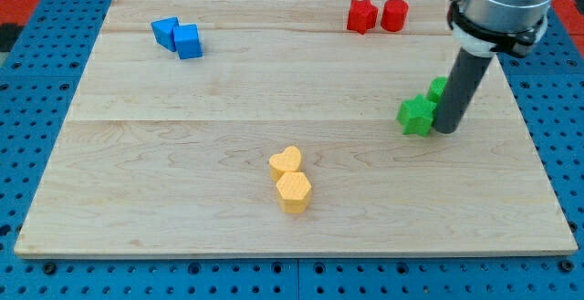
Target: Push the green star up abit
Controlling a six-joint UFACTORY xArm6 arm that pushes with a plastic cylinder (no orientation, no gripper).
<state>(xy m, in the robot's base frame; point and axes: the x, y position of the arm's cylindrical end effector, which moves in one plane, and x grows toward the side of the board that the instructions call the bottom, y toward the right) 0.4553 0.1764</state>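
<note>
Your green star point(416, 115): flat on wooden board, right side, mid-depth, points intact, touching dark rod on its right.

The light is bright and even, and it seems to come from above. The pale worktop point(228, 90) looks clean with no strong glare. Shadows are small and soft, tucked close under the blocks. The picture is a bit soft and grainy. The straight edges do not bend.
</note>
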